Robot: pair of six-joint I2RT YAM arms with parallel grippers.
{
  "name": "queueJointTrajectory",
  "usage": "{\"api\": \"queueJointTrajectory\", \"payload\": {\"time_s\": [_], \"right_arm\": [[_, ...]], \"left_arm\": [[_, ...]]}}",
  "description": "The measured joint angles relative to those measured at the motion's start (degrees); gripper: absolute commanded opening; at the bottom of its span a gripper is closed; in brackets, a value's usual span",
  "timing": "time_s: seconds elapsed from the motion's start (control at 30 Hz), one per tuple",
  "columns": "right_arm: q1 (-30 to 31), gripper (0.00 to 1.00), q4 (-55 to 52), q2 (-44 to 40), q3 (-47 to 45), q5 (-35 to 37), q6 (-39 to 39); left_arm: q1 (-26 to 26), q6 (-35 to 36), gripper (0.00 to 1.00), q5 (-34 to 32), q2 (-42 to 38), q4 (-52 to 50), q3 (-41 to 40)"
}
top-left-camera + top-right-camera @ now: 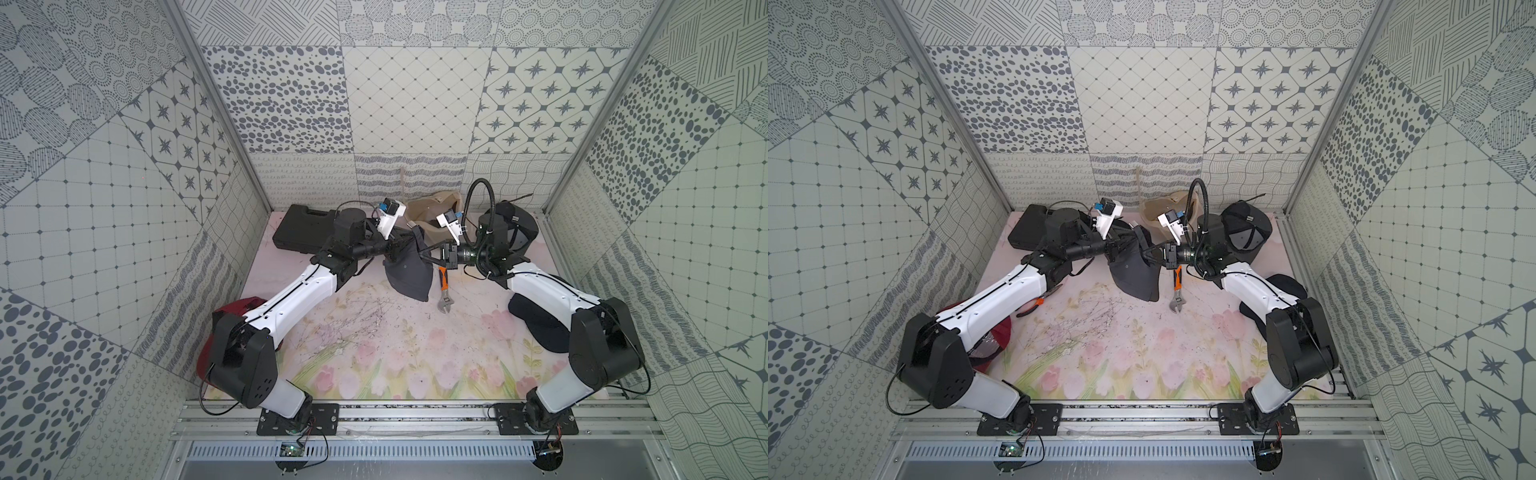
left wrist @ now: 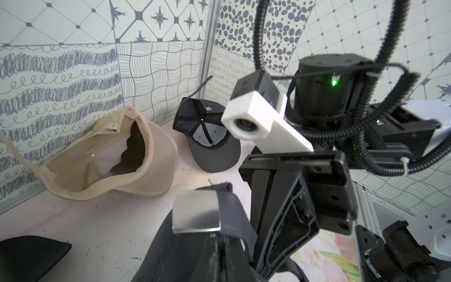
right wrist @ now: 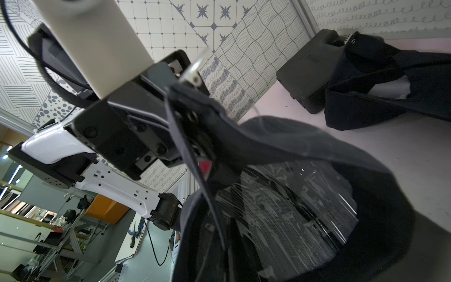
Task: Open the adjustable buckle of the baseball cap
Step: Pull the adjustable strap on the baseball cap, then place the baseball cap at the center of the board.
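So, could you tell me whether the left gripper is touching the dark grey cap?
Touching. The left wrist view shows the left gripper shut on the strap of the dark grey cap, next to its metal buckle.

A: Tally check. How many caps are you counting?

B: I am counting six: grey cap (image 1: 409,278) mid-table, beige cap (image 1: 428,212) at 12 o'clock, black-and-grey cap (image 1: 1246,232) at 1, black cap (image 1: 540,332) at 3, red cap (image 1: 241,305) at 8, navy cap (image 3: 380,80) at 11.

A: Tools?

B: Two are showing: one wrench (image 1: 444,291) mid-table, one pliers (image 1: 1034,306) at 9.

A: Cases?

B: One black case (image 1: 299,228) is sitting at 11.
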Motion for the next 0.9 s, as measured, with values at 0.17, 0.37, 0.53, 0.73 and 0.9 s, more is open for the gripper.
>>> {"api": "queueJointTrajectory", "payload": {"time_s": [0.17,0.37,0.53,0.73,0.9], "right_arm": [[0.0,0.05,-3.1,-1.0,-3.3,2.3,-2.2],[-1.7,0.78,-3.4,-6.9,-6.9,5.5,-3.0],[-6.2,0.98,-4.3,-13.0,-9.0,11.5,-1.7],[-8.0,0.98,-5.9,-18.4,-9.2,18.8,-1.4],[-8.1,0.98,-7.5,-20.0,-9.3,24.3,-1.4]], "left_arm": [[-0.2,-0.5,0.00,-1.5,0.1,-0.9,2.3],[-0.2,-0.5,0.00,-4.2,0.1,-2.2,3.4],[0.1,-0.3,0.00,-6.5,-1.2,-2.7,2.7],[1.4,0.1,0.00,-8.4,-3.1,-3.6,0.3],[4.5,0.0,0.00,-8.7,-3.2,-4.3,-1.6]]}}
